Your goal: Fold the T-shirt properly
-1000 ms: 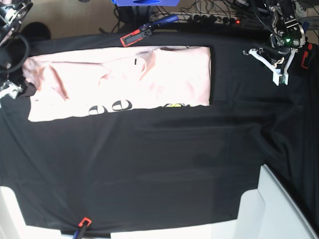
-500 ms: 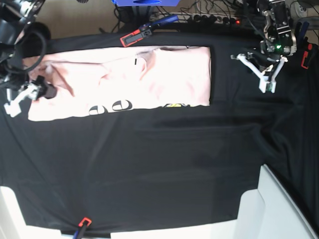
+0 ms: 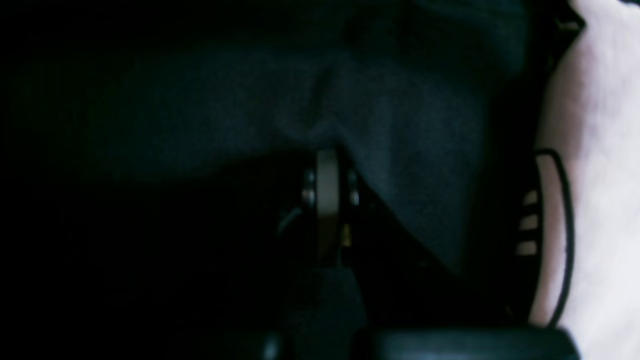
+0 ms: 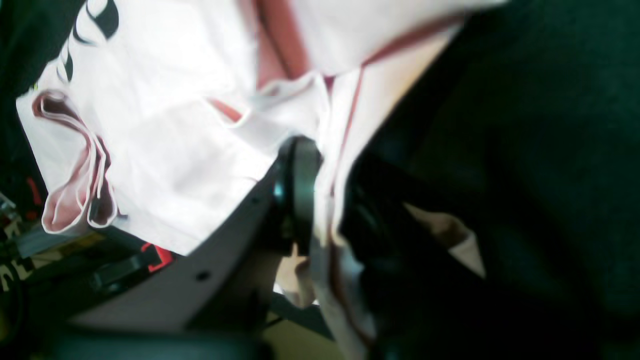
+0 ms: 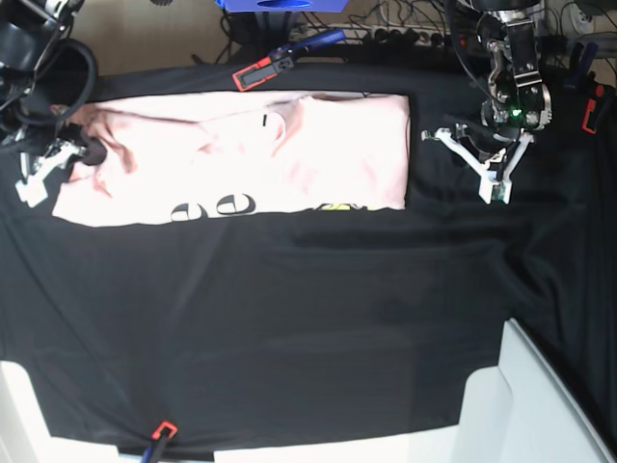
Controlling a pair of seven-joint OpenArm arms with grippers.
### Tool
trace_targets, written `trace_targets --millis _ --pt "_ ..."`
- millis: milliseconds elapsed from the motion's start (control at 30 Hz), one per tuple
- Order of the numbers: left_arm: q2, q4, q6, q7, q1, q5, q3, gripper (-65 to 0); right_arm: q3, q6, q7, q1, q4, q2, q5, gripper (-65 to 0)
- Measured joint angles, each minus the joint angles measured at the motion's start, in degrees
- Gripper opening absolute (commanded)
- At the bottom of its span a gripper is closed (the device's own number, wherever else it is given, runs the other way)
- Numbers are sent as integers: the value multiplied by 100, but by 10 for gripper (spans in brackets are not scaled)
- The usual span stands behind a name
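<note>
T-shirt (image 5: 241,149) is lying as a long folded band across the desk's black cloth (image 5: 289,318), toward 11–12 o'clock in base view, w/ black lettering (image 5: 217,206) peeking along its 6 o'clock edge. Right end effector (image 4: 320,200) is clamping the shirt's 9 o'clock end; pink fabric is pinched between the jaws in wrist view, probably so that end can be lifted over for the next fold. Left end effector (image 5: 487,164) is hanging at approx. 3 o'clock of the shirt, just beside the hem, jaws together and gripping nothing, likely waiting its turn. Left wrist view is very dark; only cloth folds and a pale shirt strip are readable. Layer count in the grip is unclear, and the lettering is mostly hidden.
</note>
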Motion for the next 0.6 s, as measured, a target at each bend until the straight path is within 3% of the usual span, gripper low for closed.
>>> trace_targets --millis 233,600 --pt "-63 -83 197 -170 -79 107 634 -650 -61 44 -179 -13 -44 315 -28 -647" --pt "352 -267 142 -319 -326 4 732 -650 -70 -20 -118 68 -74 881 -260 -647"
